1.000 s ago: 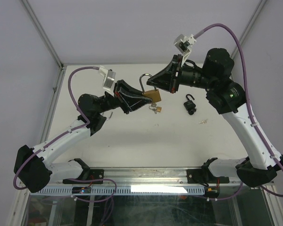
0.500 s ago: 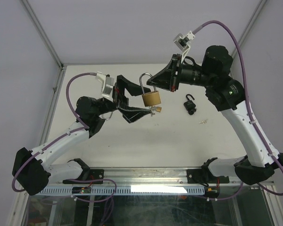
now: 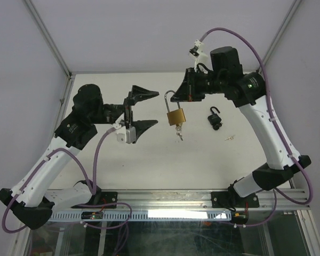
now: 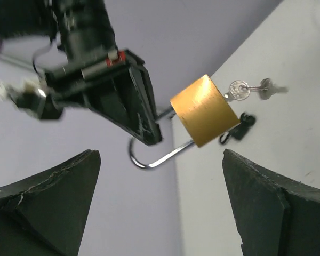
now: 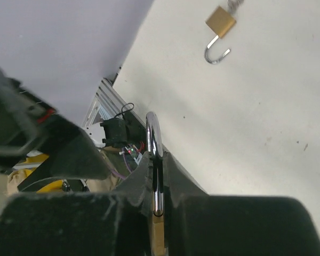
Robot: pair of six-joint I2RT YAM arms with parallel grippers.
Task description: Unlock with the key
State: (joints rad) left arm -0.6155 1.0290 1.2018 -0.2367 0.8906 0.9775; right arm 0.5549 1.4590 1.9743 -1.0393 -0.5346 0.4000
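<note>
The right gripper (image 3: 177, 96) is clamped on the steel shackle (image 3: 169, 99) of the brass padlock (image 3: 176, 116), which hangs in the air above the middle of the table (image 3: 149, 160) with its keys (image 3: 178, 132) dangling from the underside of the body. The left gripper (image 3: 158, 109) is spread wide and holds nothing, its 2 fingers (image 3: 145, 93) apart from the lock and pointing toward it. The left wrist view shows 2 keys (image 4: 249, 89) on 1 ring, one seated in the body of the brass padlock (image 4: 205, 109), and the right gripper (image 4: 148, 127) pinching only the shackle (image 4: 154, 157) — not the body. The right wrist view shows the shackle (image 5: 154, 154) squeezed edge-on in the right gripper (image 5: 156, 160), and beyond it a second brass padlock (image 5: 220, 24) lying on the table (image 5: 256, 106) with its hook swung out; in the top view the left arm hides that lock. A small black padlock (image 3: 215, 118) lies on the table to the right of the hanging one — visible only from above and, faintly, from the left wrist. The table is plain off-white with a few dark specks, enclosed by pale grey walls (image 3: 149, 32), with a metal rail (image 3: 165, 213) along its near edge.
</note>
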